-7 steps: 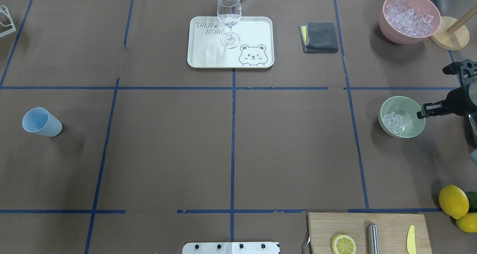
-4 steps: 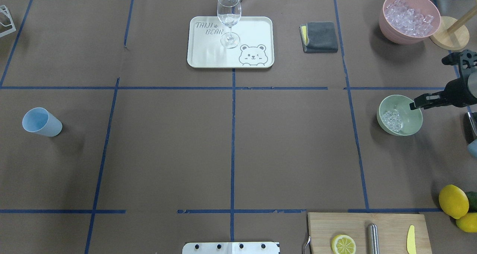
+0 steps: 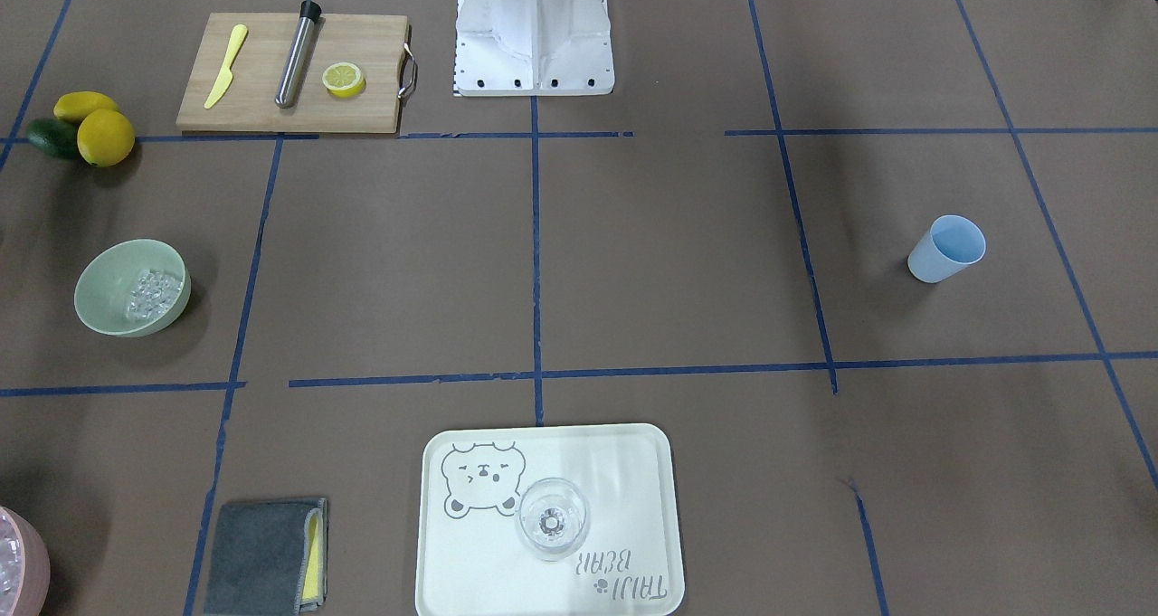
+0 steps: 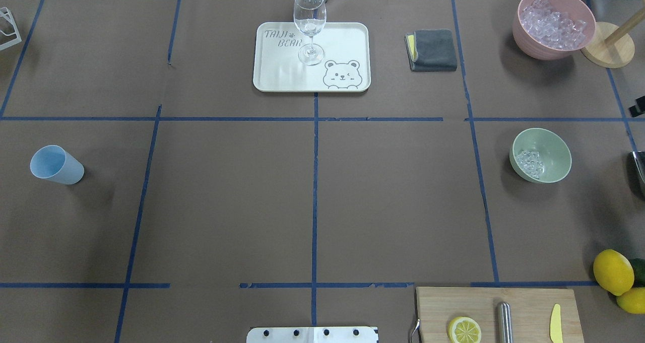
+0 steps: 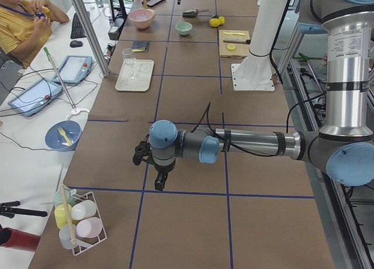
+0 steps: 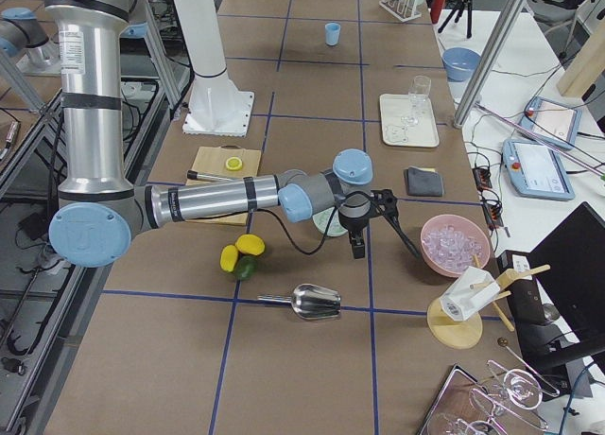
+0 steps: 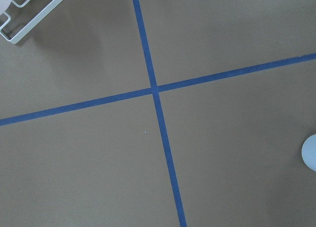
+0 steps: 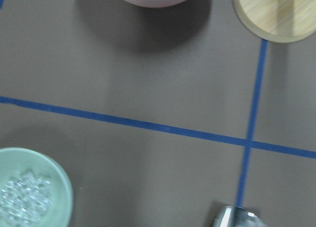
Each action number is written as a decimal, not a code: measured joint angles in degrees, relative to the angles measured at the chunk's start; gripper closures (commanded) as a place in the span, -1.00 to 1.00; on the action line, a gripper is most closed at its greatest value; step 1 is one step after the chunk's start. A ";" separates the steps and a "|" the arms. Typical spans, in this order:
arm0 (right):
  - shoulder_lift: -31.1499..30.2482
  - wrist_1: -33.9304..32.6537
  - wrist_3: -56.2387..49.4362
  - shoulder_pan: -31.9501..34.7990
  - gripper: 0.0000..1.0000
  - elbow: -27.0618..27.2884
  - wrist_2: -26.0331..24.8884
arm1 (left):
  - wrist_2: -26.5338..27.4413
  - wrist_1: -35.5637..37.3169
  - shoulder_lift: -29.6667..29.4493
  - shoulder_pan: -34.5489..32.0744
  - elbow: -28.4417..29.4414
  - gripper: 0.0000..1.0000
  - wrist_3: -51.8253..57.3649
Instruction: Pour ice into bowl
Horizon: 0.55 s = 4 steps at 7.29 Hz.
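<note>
- Since half a second ago the right gripper has backed off the rim of the bowl (image 4: 553, 149). In the overhead view there's only a dark sliver left at the right edge, and the bowl hasn't budged.
- Overhead: the ice (image 4: 530, 163) sits in a small pile in the left part of the bowl, on the right half of the worktop (image 4: 393, 197). It's well apart from the pink container (image 4: 528, 41), which is heaped with cubes. The pour looks pretty much done to me.
- Front-facing: same story. The bowl (image 3: 109, 281) is upright with the ice (image 3: 152, 292) against one wall, and I can't spot any cubes on the paper around it. No arm in shot.
- Right side view: the right gripper (image 6: 354, 238) hangs well above the table between the bowl and the pink container (image 6: 456, 246), with the bowl mostly hidden behind the wrist. Its jaws are spread wide. The risk, I'd say, is a low swing back toward the base clipping the rim and tipping cubes out. A low swing outward would bump the pink container instead. The scoop (image 6: 317, 303) lying nearby is one more thing to snag.
- Left side view: the left gripper (image 5: 151, 166) hovers over the near half. Its jaws are wide open too, but it's nowhere near the bowl, so no threat.
- Right wrist: the bowl (image 8: 57, 180) and ice (image 8: 22, 200) are in the bottom-left corner.
- Left wrist: paper and tape, a corner of the white rack and the edge of a cup.
</note>
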 measured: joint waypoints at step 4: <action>-3.89 -13.53 -17.75 13.03 -1.00 -2.11 -0.82 | 0.28 0.03 0.01 0.06 -0.10 -1.00 -0.12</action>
